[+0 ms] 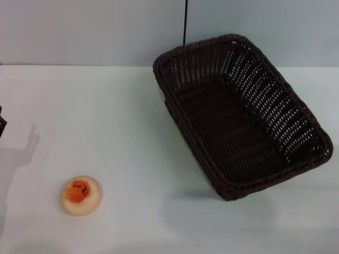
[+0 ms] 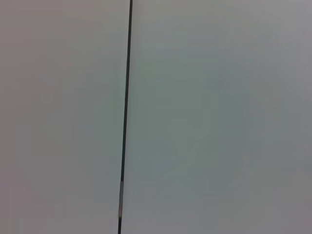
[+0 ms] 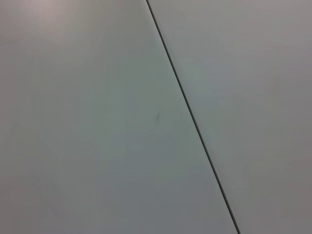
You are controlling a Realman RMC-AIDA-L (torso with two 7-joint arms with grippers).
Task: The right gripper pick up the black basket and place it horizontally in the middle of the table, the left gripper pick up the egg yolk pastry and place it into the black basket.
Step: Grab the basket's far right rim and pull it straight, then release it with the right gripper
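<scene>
The black basket (image 1: 241, 114) sits empty on the white table (image 1: 132, 121) in the head view, at the right, its long side running diagonally from the back middle to the front right. The egg yolk pastry (image 1: 81, 194) lies alone on the table at the front left, orange top up, far from the basket. Only a small black sliver of the left gripper (image 1: 1, 123) shows at the left edge of the head view, well behind the pastry. The right gripper is out of view. Both wrist views show only a plain pale surface with a thin dark seam.
A grey wall (image 1: 95, 32) with a dark vertical seam (image 1: 185, 24) stands behind the table's back edge. The left gripper's shadow (image 1: 26, 145) falls on the table at the left.
</scene>
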